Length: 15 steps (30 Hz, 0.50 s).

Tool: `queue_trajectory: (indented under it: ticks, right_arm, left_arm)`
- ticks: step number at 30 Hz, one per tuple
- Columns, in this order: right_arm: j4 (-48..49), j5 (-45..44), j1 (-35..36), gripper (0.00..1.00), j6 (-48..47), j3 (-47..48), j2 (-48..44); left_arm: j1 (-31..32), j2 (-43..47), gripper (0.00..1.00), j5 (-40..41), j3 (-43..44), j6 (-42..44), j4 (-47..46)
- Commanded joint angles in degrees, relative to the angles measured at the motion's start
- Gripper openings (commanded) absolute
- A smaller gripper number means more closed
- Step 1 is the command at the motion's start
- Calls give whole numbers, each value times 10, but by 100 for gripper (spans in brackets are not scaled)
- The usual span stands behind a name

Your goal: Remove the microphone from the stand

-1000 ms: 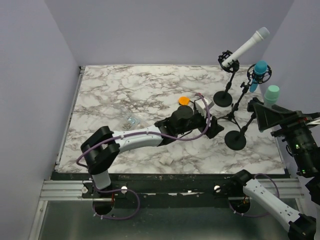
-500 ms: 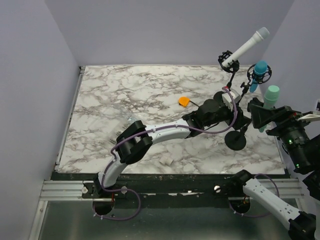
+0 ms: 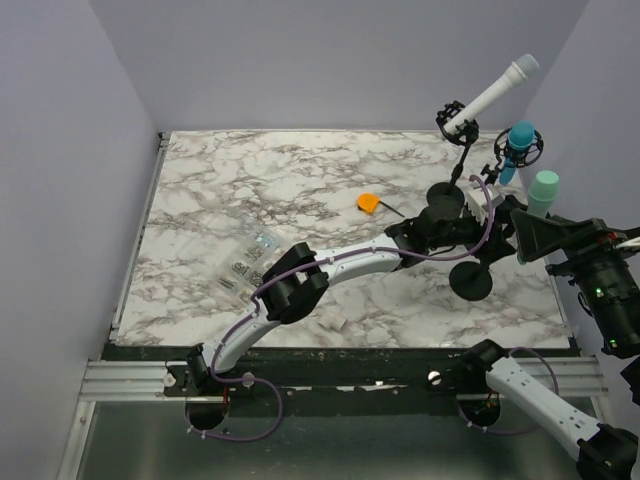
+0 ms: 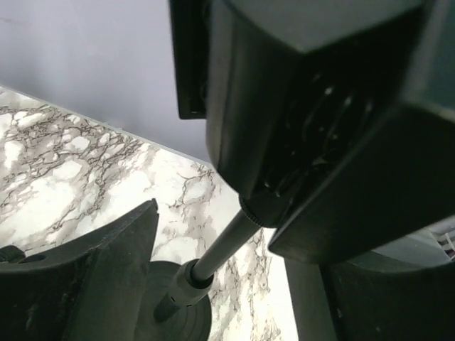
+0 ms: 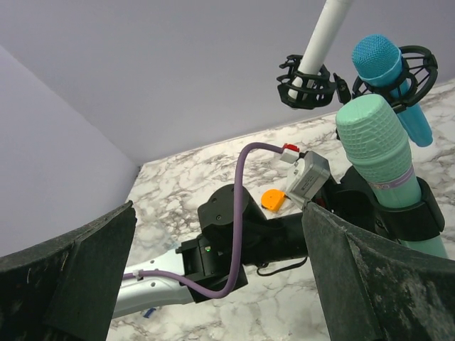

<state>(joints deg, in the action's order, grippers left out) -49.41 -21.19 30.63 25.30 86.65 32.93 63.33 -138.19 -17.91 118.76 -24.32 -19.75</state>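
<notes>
In the left wrist view a large blurred black mass fills the upper right, too close to tell what it is. It hides the top of the thin black stand rod. The round black base is cut off by the bottom edge.

From above, the left gripper has its fingertips hidden among the stands at the far right. The right gripper covers the lower body of the mint-green microphone.

The top edge of the right wrist view cuts off the head of the white microphone. What lies inside the clear plastic bag at the near left is too small to tell.

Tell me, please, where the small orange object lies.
Top view: the small orange object sits right of centre on the marble table, left of a round black stand base.
</notes>
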Motion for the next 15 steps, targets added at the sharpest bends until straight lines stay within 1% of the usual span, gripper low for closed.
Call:
queue_trajectory:
  ticks: [1,2,5,7,10,13,15]
  right_arm:
    - [-6,11,-3,100,-2,8,-8]
    - [-6,11,-2,100,-2,7,-9]
    - [-3,11,-2,100,-2,0,-10]
    - [-1,10,-2,100,-1,-5,-10]
    - [2,10,-2,100,-2,-13,-9]
    - [4,8,-3,100,-3,-21,-8]
    - [3,4,-2,100,-6,-27,-11]
  left_arm:
    - [-1,-9,63,-36,9,-9,7]
    - [-1,-7,60,-37,7,-7,2]
    - [-1,3,45,-36,-6,10,-8]
    - [-1,17,38,-21,-20,27,-8]
    - [0,50,24,-1,-60,58,-13]
    - [0,86,12,11,-109,83,-23]
    - [-1,115,7,28,-154,96,-37]
